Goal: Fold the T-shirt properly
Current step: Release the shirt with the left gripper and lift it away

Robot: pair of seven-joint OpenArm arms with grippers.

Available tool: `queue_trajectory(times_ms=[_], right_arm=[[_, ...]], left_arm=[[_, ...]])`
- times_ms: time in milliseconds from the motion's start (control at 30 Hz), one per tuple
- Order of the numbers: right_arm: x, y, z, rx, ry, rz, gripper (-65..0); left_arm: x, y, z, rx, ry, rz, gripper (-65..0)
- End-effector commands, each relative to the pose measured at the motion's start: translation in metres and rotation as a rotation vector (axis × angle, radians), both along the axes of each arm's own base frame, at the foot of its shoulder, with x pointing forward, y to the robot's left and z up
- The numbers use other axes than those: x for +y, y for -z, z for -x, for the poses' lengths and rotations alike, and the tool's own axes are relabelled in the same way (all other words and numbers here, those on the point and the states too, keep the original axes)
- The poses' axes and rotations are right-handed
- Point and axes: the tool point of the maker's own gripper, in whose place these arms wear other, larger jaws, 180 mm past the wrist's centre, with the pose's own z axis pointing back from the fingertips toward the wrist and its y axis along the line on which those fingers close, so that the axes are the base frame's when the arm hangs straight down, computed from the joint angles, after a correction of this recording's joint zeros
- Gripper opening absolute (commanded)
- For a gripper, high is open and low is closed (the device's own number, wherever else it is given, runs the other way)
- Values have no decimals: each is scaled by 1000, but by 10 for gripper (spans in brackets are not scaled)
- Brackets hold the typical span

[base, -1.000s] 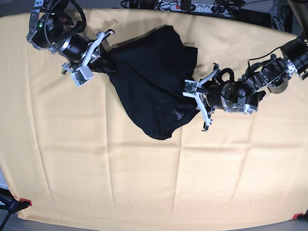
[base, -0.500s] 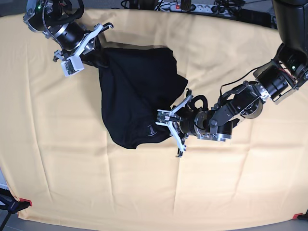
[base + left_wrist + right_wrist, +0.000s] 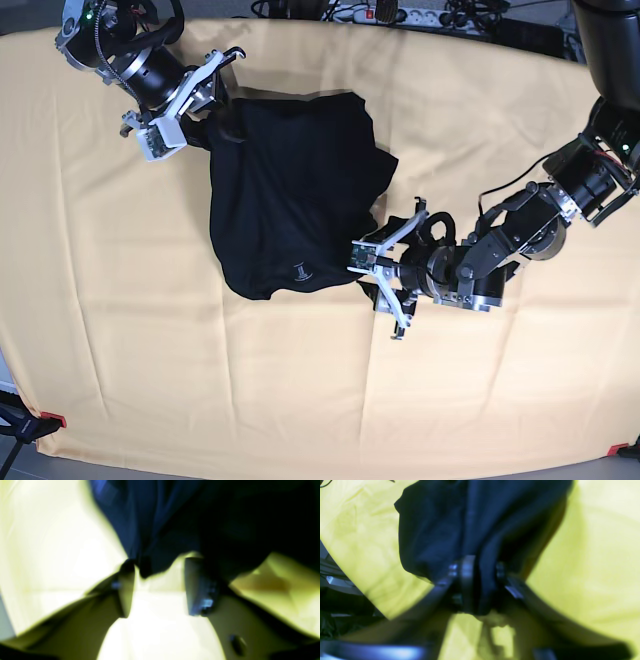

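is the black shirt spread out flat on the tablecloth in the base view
No, the T-shirt lies bunched in a rumpled heap on the tablecloth, with no sleeves laid out.

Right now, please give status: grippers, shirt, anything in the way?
Left gripper open, just off shirt edge. Right gripper around a bunched fold. Shirt crumpled, unfolded. Nothing in the way.
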Motion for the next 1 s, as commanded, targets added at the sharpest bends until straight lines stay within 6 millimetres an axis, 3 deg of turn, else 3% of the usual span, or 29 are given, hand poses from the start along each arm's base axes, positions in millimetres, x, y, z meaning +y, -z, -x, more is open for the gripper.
queue_trajectory(times_ms=[0, 33, 167, 367, 533, 600, 633, 667, 700, 833, 967], right_arm=[[3, -14, -5, -52, -6, -25, -353], [3, -15, -6, -57, -6, -24, -325], [3, -17, -8, -67, -6, -25, -320], [9, -42, -12, -146, -26, -41, -320], [11, -46, -12, -156, -29, -58, -320], [10, -46, -14, -149, -9, -68, -320], [9, -45, -14, -144, 3, -71, -321], [8, -46, -15, -142, 8, -74, -322], [8, -48, -17, -153, 9, -77, -322], [13, -64, -27, -212, -6, -123, -322], [33, -86, -20, -268, -102, -239, -323]], left_arm=[[0, -20, -15, -53, -15, 10, -277], [4, -22, -17, -64, -24, -13, -276], [17, -35, -20, -104, -111, -58, -277], [36, -79, -30, -265, -288, 41, -301], [86, -123, -59, -543, -498, 44, -364], [106, -134, -67, -634, -584, 44, -448], [115, -138, -70, -680, -618, 43, -525], [124, -140, -70, -719, -645, 33, -611], [131, -140, -70, -744, -664, 22, -650], [153, -132, -62, -797, -720, -24, -650], [152, -102, -45, -729, -711, -48, -650]])
